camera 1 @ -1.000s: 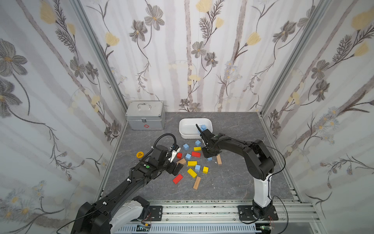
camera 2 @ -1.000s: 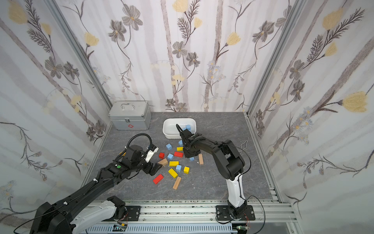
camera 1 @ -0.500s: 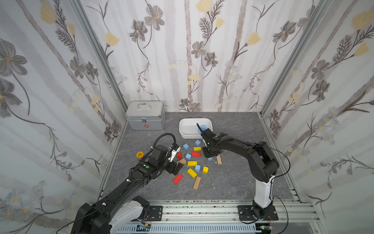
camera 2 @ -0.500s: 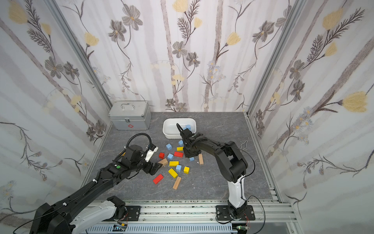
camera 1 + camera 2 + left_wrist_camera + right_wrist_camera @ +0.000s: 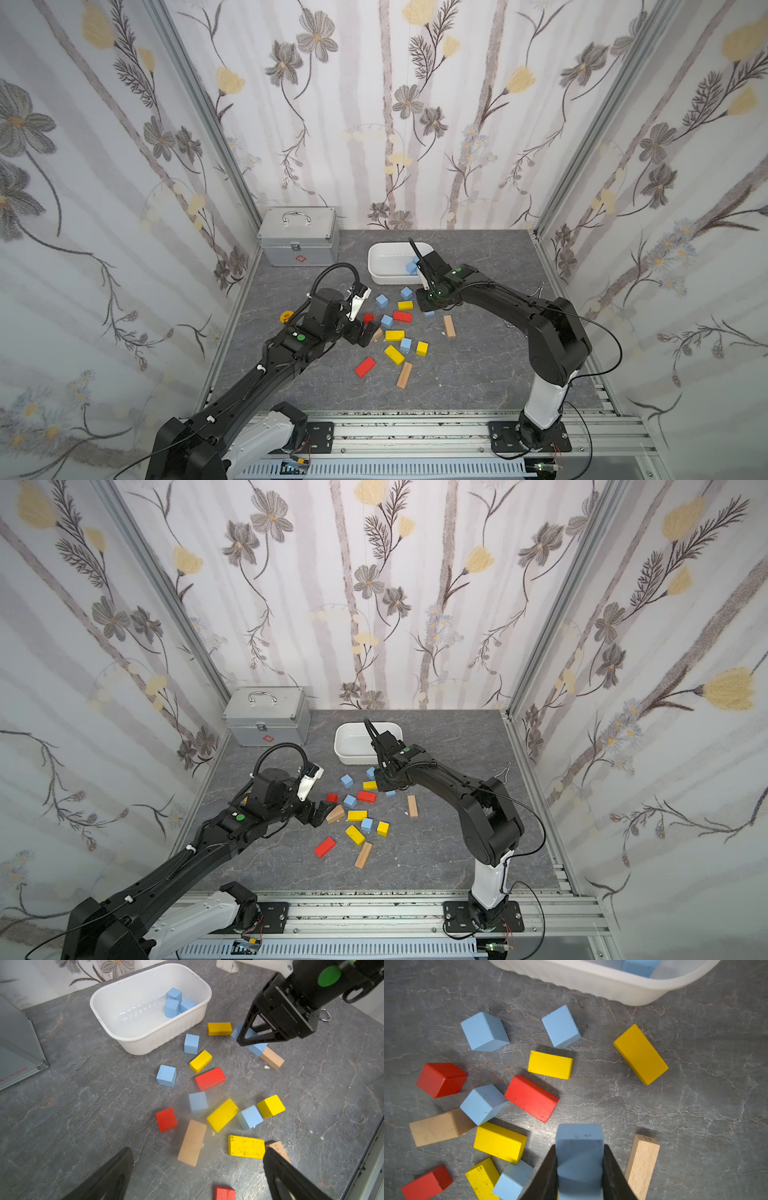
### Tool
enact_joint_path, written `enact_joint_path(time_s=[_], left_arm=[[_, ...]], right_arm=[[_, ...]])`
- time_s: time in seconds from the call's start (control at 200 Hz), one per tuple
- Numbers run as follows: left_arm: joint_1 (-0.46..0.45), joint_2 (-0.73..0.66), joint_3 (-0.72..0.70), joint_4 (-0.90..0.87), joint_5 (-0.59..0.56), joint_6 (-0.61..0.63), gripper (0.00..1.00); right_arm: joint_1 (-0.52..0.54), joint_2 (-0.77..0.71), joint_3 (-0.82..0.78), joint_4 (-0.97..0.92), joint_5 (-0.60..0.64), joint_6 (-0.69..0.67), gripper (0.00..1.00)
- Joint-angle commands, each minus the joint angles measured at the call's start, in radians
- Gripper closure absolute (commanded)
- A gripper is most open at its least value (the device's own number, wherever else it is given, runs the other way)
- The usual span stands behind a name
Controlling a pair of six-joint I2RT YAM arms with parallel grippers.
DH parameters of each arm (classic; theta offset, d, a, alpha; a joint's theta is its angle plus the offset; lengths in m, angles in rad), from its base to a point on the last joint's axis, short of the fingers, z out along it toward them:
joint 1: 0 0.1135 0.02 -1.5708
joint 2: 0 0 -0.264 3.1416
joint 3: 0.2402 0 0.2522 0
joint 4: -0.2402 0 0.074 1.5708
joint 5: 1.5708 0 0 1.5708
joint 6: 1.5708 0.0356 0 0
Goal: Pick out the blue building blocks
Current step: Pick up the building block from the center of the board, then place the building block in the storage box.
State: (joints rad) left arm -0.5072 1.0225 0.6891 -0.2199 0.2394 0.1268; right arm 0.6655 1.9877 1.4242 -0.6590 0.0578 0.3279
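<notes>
The right jaws are clamping the long blue bar [image 5: 579, 1136] across its narrow sides, down low among the scattered blocks. The bar is held just beside a tan block [image 5: 272, 1058], with a clear gap between them. Whether it is already clear of the grey surface [image 5: 83, 1105] cannot be told. The step in hand is judged to be the pick-up of this bar, with the grasp made and the move toward the tub already begun.

Three blue cubes [image 5: 172, 1006] are sitting in the white tub [image 5: 153, 1041], so the sorting is partly done. Four more are waiting loose on the surface: one [image 5: 191, 1043] near the tub wall, one [image 5: 166, 1075] further out, one [image 5: 197, 1102] beside a red block [image 5: 209, 1078] and one [image 5: 250, 1116] wedged between two yellow blocks.

The left jaws are standing wide open and holding nothing, hovering over the left edge of the pile.

Next, the bar is calling for a straight lift, high enough to clear the yellow block [image 5: 219, 1028] and the tub rim. Then it needs a short carry over the tub before release.
</notes>
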Motion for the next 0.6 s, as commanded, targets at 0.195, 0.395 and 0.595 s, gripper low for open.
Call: enact_joint_path(time_s=[0.195,0.395,0.595], left_arm=[[0.028,0.044,0.064,0.07,0.033,0.013,0.0],[0.062,0.084,0.094,0.127,0.051,0.009,0.0],[0.089,0.137,0.13,0.177,0.071,-0.001,0.0]], right_arm=[[-0.007,-0.021,0.101,-0.001,0.025,-0.009,1.0],[-0.016,0.028,0.222,0.001,0.025,-0.013,1.0],[-0.019,0.116,0.374,-0.006,0.001,-0.015,1.0]])
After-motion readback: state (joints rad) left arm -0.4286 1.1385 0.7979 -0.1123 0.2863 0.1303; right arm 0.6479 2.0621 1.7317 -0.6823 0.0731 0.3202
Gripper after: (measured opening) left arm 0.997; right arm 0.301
